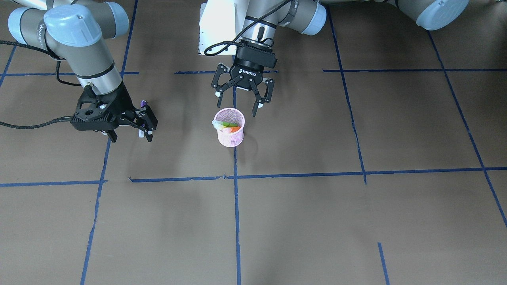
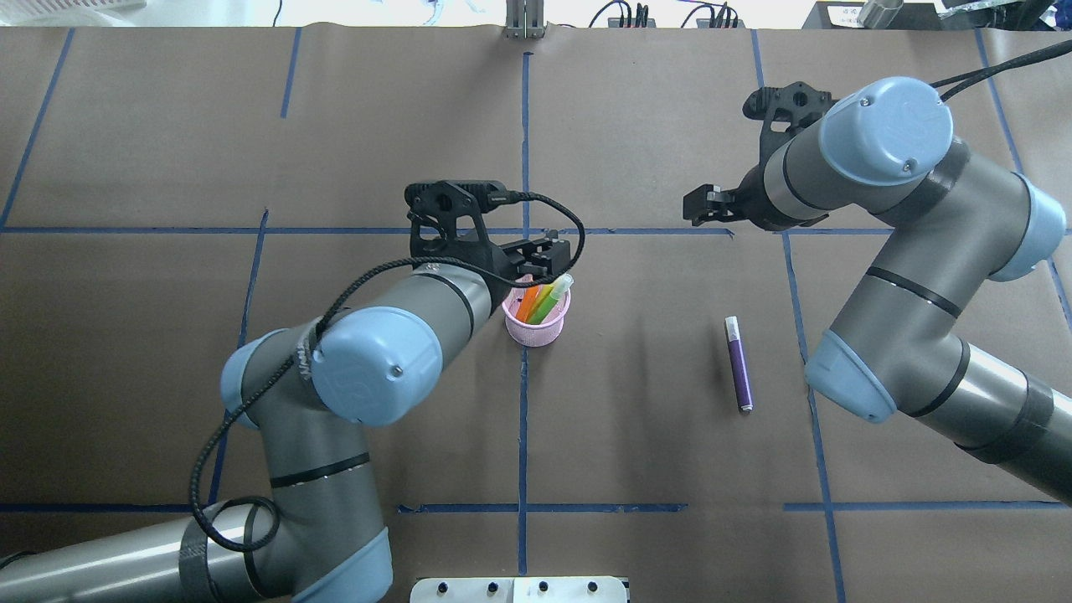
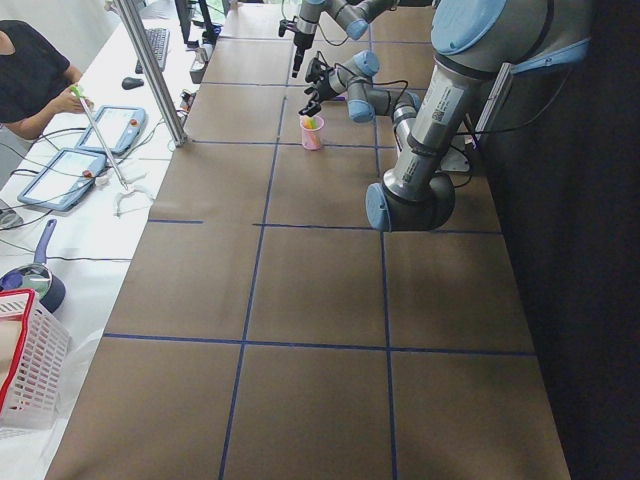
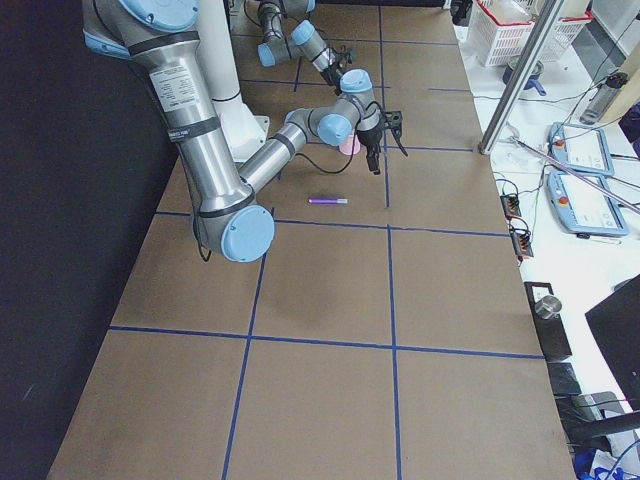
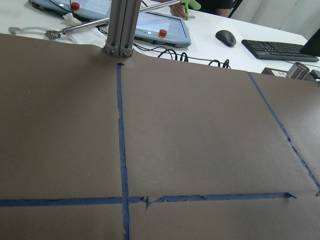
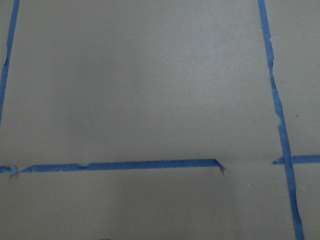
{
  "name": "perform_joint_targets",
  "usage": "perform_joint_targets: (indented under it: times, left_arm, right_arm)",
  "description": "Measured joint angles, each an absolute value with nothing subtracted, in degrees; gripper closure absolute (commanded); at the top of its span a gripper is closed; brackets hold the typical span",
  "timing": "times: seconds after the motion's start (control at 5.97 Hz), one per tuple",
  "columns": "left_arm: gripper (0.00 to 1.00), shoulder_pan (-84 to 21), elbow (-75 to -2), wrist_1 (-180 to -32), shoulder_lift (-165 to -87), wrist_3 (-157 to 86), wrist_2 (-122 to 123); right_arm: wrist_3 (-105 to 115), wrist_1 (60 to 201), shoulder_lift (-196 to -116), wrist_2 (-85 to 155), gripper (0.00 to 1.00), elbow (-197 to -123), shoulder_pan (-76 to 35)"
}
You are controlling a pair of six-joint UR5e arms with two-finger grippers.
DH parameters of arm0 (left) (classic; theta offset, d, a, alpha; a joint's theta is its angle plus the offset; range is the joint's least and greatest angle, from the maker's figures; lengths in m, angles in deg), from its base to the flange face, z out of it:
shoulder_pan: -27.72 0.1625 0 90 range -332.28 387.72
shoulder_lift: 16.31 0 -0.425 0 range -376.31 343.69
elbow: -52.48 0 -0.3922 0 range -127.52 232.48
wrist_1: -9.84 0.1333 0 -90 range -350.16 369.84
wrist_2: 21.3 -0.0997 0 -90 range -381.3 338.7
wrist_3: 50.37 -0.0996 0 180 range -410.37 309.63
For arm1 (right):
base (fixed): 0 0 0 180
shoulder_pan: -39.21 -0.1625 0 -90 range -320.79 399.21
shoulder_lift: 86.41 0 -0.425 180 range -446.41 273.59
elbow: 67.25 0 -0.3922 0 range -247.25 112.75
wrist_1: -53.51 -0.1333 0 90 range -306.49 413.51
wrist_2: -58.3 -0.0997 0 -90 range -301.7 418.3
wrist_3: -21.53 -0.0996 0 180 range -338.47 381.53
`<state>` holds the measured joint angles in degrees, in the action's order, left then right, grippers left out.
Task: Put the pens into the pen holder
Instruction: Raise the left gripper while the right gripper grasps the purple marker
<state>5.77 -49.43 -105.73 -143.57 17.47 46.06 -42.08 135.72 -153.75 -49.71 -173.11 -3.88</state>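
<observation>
The pink mesh pen holder (image 1: 230, 134) (image 2: 537, 328) stands upright at the table's middle. An orange pen (image 2: 527, 306) and a green pen (image 2: 549, 300) lean inside it, and they also show in the front-facing view as orange (image 1: 235, 129) and green (image 1: 229, 124). My left gripper (image 1: 237, 107) (image 2: 544, 255) hangs open and empty just above the holder's rim. The purple pen (image 2: 738, 364) (image 4: 328, 201) lies flat on the table to the holder's right. My right gripper (image 1: 131, 136) (image 2: 708, 205) is open and empty, past the pen's pale cap end and apart from it.
Blue tape lines grid the brown table cover (image 2: 636, 469). A metal post (image 5: 121, 25) stands at the far edge, with tablets and a keyboard on the white bench beyond. A red-rimmed basket (image 3: 25, 360) sits off the table's left end.
</observation>
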Motion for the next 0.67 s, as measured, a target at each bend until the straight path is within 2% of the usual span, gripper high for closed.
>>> perform_joint_targets:
  times: [0.33, 0.5, 0.67]
  left_arm:
    - [0.0, 2.17, -51.57, -108.14, -139.83, 15.35, 51.97]
    - [0.0, 1.36, -52.13, -108.5, -138.66, 15.28, 53.82]
    - [0.0, 1.1, -52.31, -108.57, -137.99, 15.39, 54.44]
  right_arm:
    - [-39.92, 138.67, -154.0, -59.41, 0.03, -170.43, -4.07]
    - [-36.35, 141.08, -153.89, -64.12, 0.07, -168.33, -5.01]
    - [-32.99, 142.59, -153.96, -68.97, 0.19, -166.0, -5.82]
